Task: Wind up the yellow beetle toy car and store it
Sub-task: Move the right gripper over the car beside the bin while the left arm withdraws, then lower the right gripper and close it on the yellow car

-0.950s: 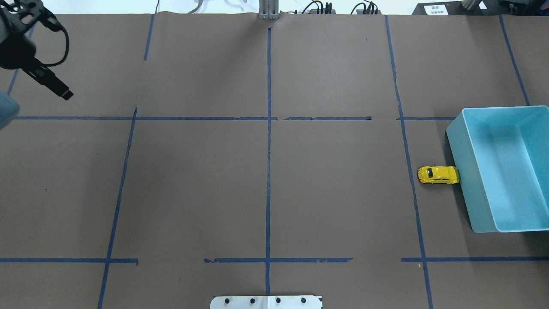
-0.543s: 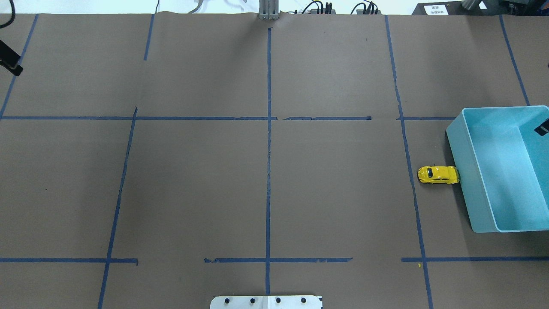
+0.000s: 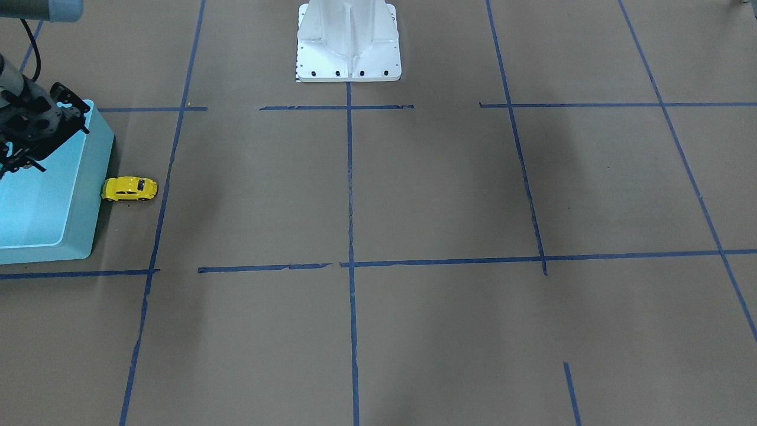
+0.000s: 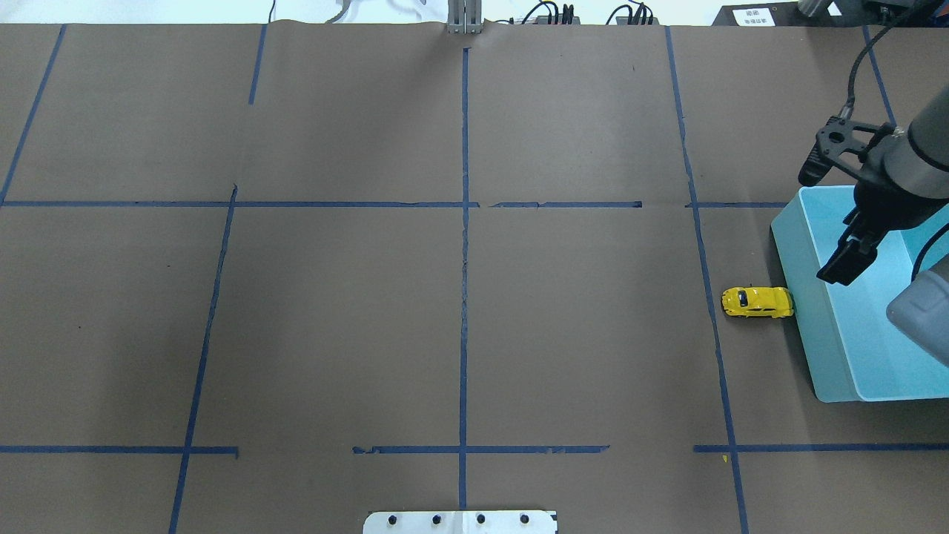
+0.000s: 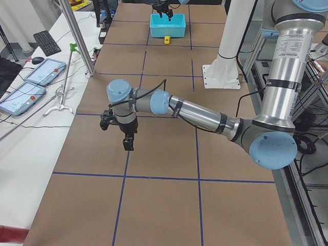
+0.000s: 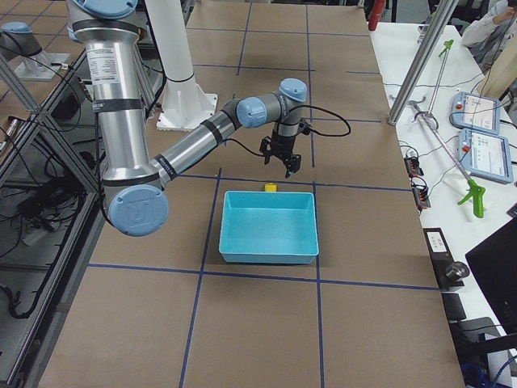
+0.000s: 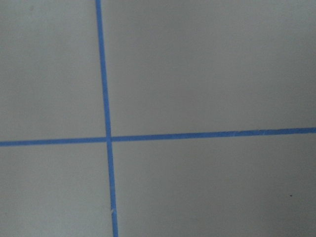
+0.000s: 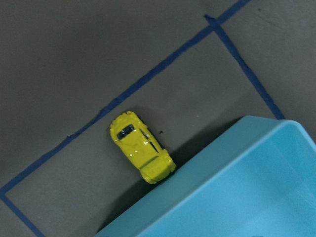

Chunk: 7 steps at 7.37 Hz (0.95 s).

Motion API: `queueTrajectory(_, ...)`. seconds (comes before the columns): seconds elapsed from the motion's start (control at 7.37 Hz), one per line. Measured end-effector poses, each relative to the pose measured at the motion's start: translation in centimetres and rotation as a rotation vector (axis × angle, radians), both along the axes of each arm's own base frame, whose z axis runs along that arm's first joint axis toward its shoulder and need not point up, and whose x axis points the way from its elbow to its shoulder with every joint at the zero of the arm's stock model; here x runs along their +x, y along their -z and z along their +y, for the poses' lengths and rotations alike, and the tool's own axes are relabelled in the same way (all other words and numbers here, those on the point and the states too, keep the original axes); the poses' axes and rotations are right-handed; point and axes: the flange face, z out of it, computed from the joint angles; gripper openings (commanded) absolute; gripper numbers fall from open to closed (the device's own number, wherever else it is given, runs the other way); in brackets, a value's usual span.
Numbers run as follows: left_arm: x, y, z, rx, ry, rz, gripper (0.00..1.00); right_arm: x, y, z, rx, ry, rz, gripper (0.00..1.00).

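The yellow beetle toy car (image 4: 758, 302) stands on its wheels on the brown paper, its tail against the outer wall of the light blue bin (image 4: 797, 326). The right wrist view looks down on the car (image 8: 142, 147) and the bin's corner (image 8: 237, 192). My right gripper (image 4: 844, 267) hangs in the air over the bin's wall, a little beyond the car and apart from it. Its fingers are wide open. My left gripper (image 5: 128, 142) hovers over the far end of the table; it is wide open.
Blue tape lines cross the brown paper (image 4: 463, 297). The robot's white base (image 3: 349, 41) stands at the table's near middle edge. In the exterior right view, poles and tablets (image 6: 477, 121) line the table's far side. The bin (image 6: 266, 242) has nothing in it.
The left arm has left the overhead view at the upper left. The right arm has come in from the right, over the bin. The car has not moved.
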Motion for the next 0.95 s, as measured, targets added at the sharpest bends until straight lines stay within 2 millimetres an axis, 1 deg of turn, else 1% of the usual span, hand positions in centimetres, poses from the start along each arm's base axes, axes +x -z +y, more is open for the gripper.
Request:
queueTrajectory(0.14, -0.8, -2.9, 1.7, 0.010, -0.041, 0.005, 1.00, -2.4, -0.1, 1.6, -0.026, 0.062, 0.019, 1.00)
queueTrajectory(0.27, -1.3, -5.1, 3.1, 0.017, -0.070, 0.007, 1.00, -4.1, -0.1, 2.7, -0.046, 0.109, 0.038, 1.00)
queueTrajectory(0.41, -1.9, -6.8, 4.3, 0.019, -0.077, 0.008, 1.00, -6.3, 1.1, 3.3, -0.016, 0.154, 0.046, 1.00)
queueTrajectory(0.54, -2.5, -8.1, 5.5, 0.025, -0.073, 0.008, 1.00, -8.4, 3.3, 3.5, 0.052, 0.183, 0.045, 1.00)
queueTrajectory(0.68, -3.1, -9.4, 6.7, 0.032, -0.064, 0.008, 1.00, -9.5, 5.2, 3.9, 0.111, 0.197, 0.037, 1.00)
queueTrajectory(0.81, -3.6, -10.4, 7.8, 0.033, -0.053, 0.007, 1.00, -10.0, 6.5, 4.4, 0.161, 0.212, 0.030, 1.00)
queueTrajectory(0.95, -4.1, -11.0, 8.7, 0.029, -0.042, 0.007, 1.00, -9.9, 7.4, 4.9, 0.221, 0.232, 0.032, 1.00)
